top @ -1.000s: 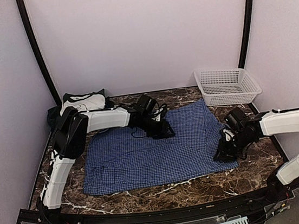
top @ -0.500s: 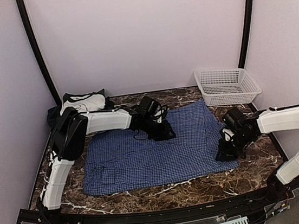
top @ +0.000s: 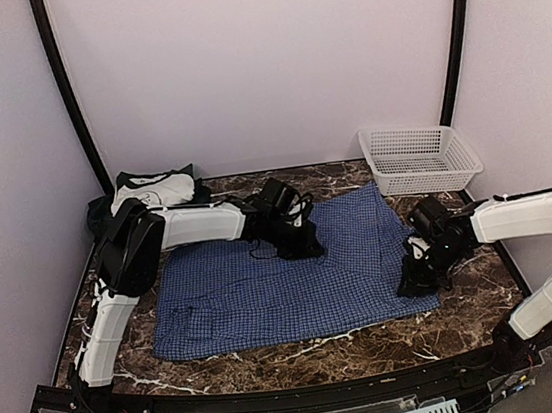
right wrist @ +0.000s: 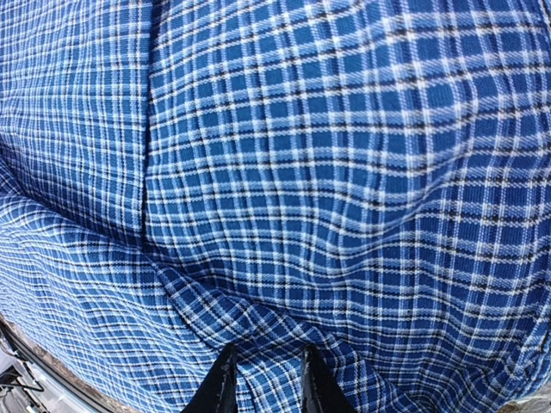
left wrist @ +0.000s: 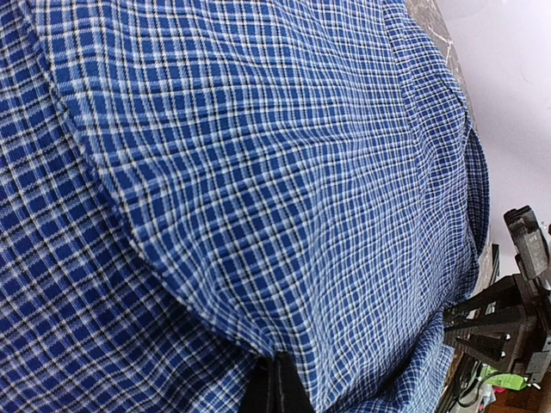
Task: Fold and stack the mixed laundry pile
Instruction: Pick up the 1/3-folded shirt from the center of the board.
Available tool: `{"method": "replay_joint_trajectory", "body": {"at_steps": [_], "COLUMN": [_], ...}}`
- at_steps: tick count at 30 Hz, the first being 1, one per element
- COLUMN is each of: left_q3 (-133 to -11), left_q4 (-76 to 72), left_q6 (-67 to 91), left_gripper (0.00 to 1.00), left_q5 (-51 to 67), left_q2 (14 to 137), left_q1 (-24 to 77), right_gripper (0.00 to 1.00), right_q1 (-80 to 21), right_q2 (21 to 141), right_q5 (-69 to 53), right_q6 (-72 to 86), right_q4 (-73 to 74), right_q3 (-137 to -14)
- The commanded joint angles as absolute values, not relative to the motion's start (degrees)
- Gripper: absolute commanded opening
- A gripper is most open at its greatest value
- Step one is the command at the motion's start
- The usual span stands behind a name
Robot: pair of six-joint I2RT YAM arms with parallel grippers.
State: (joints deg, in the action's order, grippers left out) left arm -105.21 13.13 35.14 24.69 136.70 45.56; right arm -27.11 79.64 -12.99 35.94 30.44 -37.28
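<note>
The blue-and-white check shirt lies spread flat across the middle of the table. My left gripper rests on its upper middle. In the left wrist view its fingers are pressed together, pinching a raised fold of the shirt. My right gripper sits at the shirt's right edge. Seen from the right wrist, a bunched ridge of the shirt fills the gap of that gripper, between its two dark fingertips. A white garment with dark green parts lies folded at the back left corner.
A white lattice basket stands at the back right, just beyond the shirt's far corner. Dark marble tabletop shows along the front and right of the shirt. The right arm appears at the right edge of the left wrist view.
My left gripper has slid slightly right on the shirt and shut on a fold of it. My right gripper has narrowed a little on the fabric and barely shifted.
</note>
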Motion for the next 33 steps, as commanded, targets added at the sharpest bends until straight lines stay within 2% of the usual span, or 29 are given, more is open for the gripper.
{"method": "replay_joint_trajectory", "body": {"at_steps": [1,21,28,33], "left_q3": [-107.43,-113.19,-119.65,-121.4], "left_q4": [11.73,0.41,-1.77,-2.21], "left_q6": [34.53,38.27,37.67,37.87], "left_gripper": [0.0,0.0,0.0,0.0], "left_q5": [23.01,27.66,29.53,32.32], "left_q2": [135.66,139.7,141.32,141.5], "left_q1": [44.21,35.65,34.64,34.5], "right_gripper": [0.24,0.24,0.25,0.41], "right_q1": [-27.51,-27.43,-27.47,-27.46], "right_q2": [81.32,82.66,82.05,76.19], "right_q5": [-11.34,-10.87,-11.24,-12.53], "right_q6": [35.24,35.21,35.18,34.03], "right_q4": [30.97,31.75,31.46,31.52], "right_q3": [-38.05,-38.84,-38.55,-41.83]}}
